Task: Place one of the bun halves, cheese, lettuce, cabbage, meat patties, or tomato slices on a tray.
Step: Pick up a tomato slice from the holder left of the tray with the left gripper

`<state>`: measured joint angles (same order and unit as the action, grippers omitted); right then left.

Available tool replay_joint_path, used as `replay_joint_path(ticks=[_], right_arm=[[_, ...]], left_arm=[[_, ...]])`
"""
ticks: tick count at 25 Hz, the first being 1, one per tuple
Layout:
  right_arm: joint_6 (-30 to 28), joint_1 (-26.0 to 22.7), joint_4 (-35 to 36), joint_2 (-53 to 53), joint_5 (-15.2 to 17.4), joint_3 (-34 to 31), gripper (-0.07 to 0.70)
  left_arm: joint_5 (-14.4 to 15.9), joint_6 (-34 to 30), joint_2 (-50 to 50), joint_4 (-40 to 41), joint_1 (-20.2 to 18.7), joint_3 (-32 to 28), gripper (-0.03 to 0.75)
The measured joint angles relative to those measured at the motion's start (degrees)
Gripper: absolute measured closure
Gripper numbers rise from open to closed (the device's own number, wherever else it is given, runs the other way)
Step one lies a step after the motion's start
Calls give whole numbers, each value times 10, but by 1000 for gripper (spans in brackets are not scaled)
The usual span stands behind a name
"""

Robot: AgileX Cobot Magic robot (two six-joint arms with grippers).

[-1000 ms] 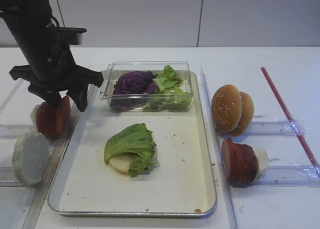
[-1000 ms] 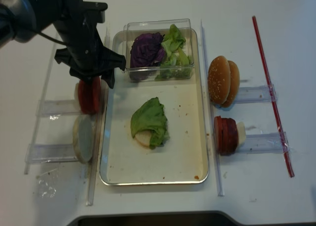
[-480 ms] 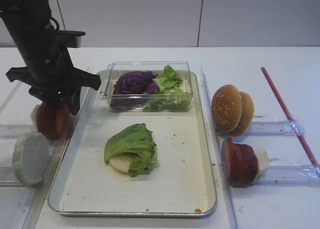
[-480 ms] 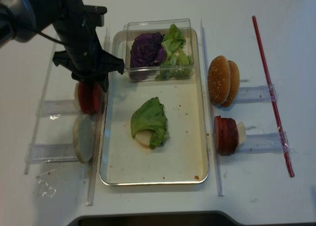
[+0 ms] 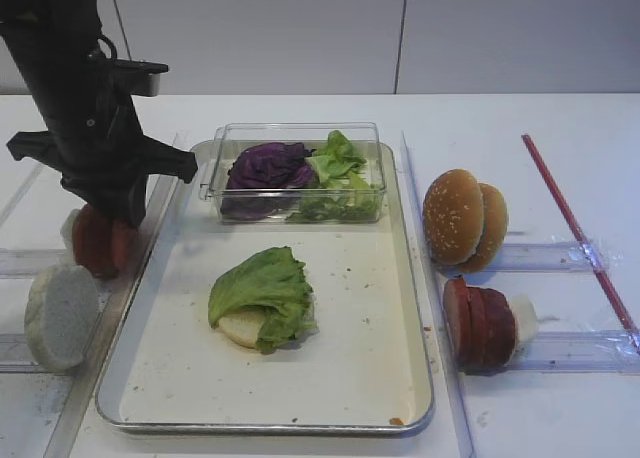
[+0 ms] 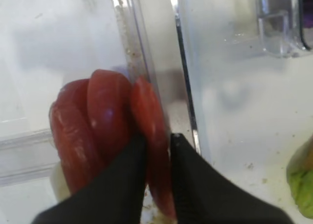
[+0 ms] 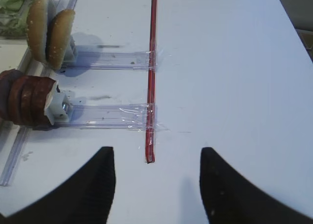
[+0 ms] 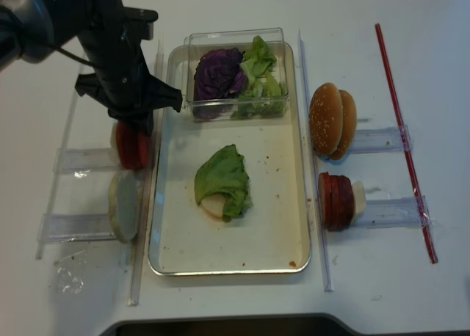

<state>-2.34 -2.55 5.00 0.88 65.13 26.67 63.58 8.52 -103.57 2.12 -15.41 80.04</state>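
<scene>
**Pinching a tomato slice at the left rack**

Standing on edge in a clear rack left of the tray [image 5: 415, 308], the tomato slices [image 6: 100, 131] form a small upright row. The left gripper [image 6: 157, 150] reaches down onto them, its two black fingers [image 6: 188, 185] pressed against both faces of the slice nearest the tray, which sits pinched between them. Below that row on the same side, a pale bun half [image 5: 60, 313] leans in a second rack.

On the tray floor lies another pale bun half [image 5: 245, 328] with a lettuce leaf [image 5: 262, 288] draped over it. At the tray's far end sits a clear box [image 5: 295, 133] holding purple cabbage [image 5: 265, 166] on its left and more lettuce [image 5: 340, 173] on its right.

Right of the tray, two seeded buns [image 5: 462, 218] stand on edge in a rack; nearer the camera, meat patties [image 5: 480, 323] stand in another. A red straw [image 7: 152, 72] lies across the outer ends of both racks. The right gripper [image 7: 157, 185] hangs above the table near the straw's end, fingers spread wide, holding nothing.
</scene>
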Motion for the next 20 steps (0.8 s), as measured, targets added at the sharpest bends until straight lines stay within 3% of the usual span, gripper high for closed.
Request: replay_joint_path(ticks=[7, 13, 20], right_arm=[[0, 0, 0, 0, 0, 0, 226], [0, 0, 0, 0, 0, 0, 225], [0, 0, 0, 0, 0, 0, 162]], left_arm=[[0, 0, 0, 0, 0, 0, 664], [3, 0, 0, 1, 0, 0, 666], [4, 0, 0, 2, 0, 1, 666]])
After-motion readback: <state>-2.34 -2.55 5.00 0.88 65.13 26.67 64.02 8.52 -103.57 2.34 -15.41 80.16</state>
